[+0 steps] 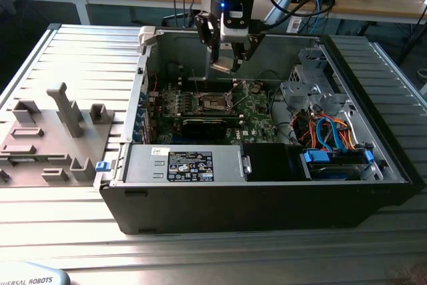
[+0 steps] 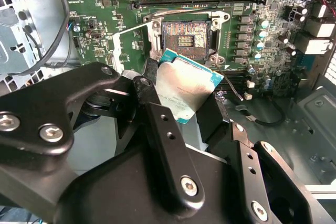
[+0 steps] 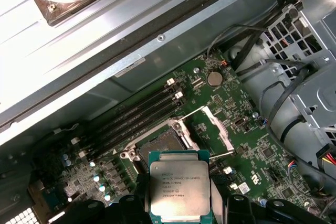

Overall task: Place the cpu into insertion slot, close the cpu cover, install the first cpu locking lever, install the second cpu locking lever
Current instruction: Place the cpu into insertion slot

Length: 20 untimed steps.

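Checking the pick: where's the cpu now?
The cpu sits in the gripper above the insertion slot, unseated; in the exterior view, high over the motherboard.

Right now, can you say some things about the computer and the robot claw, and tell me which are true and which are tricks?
1. The claw is holding the cpu. True.
2. The cpu already sits in the insertion slot. False: the slot is empty and the cpu is up in the claw.
3. The cpu cover is shut over the slot. False: it is swung open beside the slot.
4. The computer case is open, so its inside shows. True.
5. There are blue cables in the case at the exterior view's right. True.
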Available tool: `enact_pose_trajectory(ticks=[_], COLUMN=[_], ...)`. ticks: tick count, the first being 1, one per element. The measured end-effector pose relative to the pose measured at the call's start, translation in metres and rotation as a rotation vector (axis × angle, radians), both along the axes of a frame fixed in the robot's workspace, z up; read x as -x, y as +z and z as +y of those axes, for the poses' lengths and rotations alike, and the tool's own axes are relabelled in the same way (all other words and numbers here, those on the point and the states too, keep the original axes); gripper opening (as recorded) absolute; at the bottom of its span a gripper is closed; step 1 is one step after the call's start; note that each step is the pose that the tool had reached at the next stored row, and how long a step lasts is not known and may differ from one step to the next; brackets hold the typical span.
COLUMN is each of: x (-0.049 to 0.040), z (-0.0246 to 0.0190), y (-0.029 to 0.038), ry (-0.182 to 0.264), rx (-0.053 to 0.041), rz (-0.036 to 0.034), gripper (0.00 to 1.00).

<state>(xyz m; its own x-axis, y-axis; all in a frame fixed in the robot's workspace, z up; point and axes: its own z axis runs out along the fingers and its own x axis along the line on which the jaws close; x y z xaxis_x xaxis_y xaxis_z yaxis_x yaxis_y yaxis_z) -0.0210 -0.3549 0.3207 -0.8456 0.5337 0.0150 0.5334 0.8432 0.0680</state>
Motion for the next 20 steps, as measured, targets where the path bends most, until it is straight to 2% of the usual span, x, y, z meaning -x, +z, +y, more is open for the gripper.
enact_pose_trajectory(ticks=[20], x=[0.0], z=[0.0], y=[-0.0019], ry=[-0.018], rx=[0.0], rz=[0.0], gripper=[0.54])
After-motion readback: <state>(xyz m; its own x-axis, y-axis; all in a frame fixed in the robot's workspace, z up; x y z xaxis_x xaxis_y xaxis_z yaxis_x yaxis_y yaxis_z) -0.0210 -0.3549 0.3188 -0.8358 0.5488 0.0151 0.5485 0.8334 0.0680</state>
